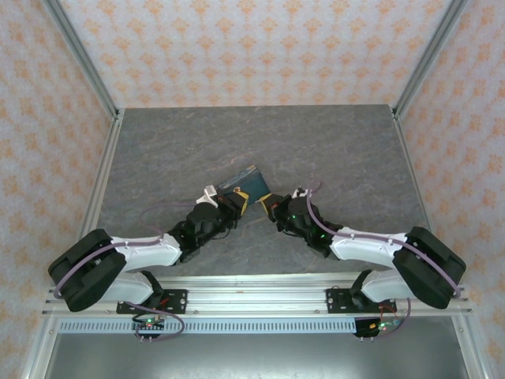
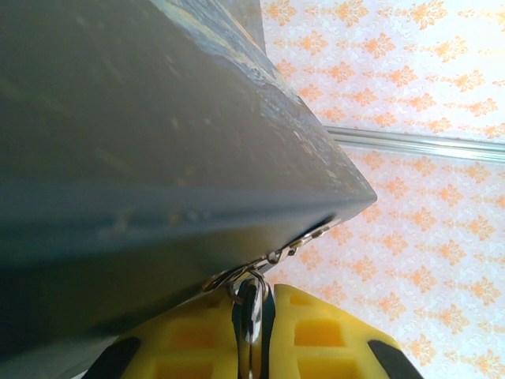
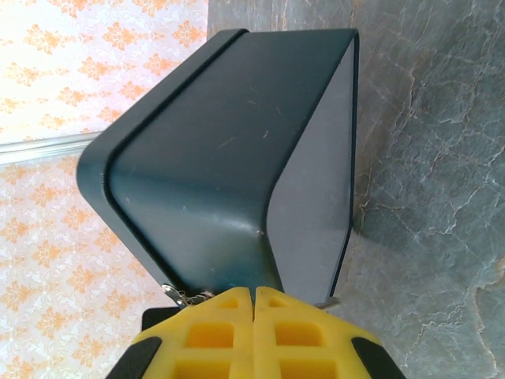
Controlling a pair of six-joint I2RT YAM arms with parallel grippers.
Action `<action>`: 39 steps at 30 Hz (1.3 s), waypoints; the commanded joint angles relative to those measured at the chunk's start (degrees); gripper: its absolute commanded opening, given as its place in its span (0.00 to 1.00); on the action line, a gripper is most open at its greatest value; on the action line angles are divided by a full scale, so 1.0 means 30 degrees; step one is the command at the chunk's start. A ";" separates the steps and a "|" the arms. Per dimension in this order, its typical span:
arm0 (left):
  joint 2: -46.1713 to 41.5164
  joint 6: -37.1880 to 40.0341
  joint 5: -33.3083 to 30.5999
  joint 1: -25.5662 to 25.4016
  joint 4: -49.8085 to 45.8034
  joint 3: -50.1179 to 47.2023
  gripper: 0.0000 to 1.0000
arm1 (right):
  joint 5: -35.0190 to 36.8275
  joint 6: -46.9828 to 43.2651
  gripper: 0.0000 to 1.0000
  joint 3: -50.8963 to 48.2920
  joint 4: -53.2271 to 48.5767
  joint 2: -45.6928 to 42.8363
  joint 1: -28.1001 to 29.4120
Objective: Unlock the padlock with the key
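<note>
Left hand (image 2: 252, 316): clenched on a thin metal loop (image 2: 251, 294) at the lower edge of the box (image 3: 213, 158); you cannot tell whether it is a key ring or a shackle.
Right hand (image 3: 254, 296): pressed shut at the box's near corner, with a thin metal tip, likely the key, sticking out from its fingers.
Padlock: too small to pick out; it is probably among the bright fittings (image 3: 181, 296) at that edge, between your two hands.
Step in hand: likely steadying the lock for the key.
Do it well: hold the left grip firm, move the right hand slowly, and don't shove the box across the desk (image 3: 426, 158).
</note>
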 commanded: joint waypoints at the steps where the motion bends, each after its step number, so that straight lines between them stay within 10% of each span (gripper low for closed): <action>1: -0.0916 -0.0227 -0.0276 0.0111 0.0576 0.0019 0.00 | 0.0545 0.0141 0.00 0.0658 0.1016 0.0260 0.0142; 39: -0.0848 -0.0280 -0.0274 -0.0013 -0.0062 0.0921 0.00 | 0.1176 -0.0033 0.00 0.1397 0.0544 0.1417 0.0662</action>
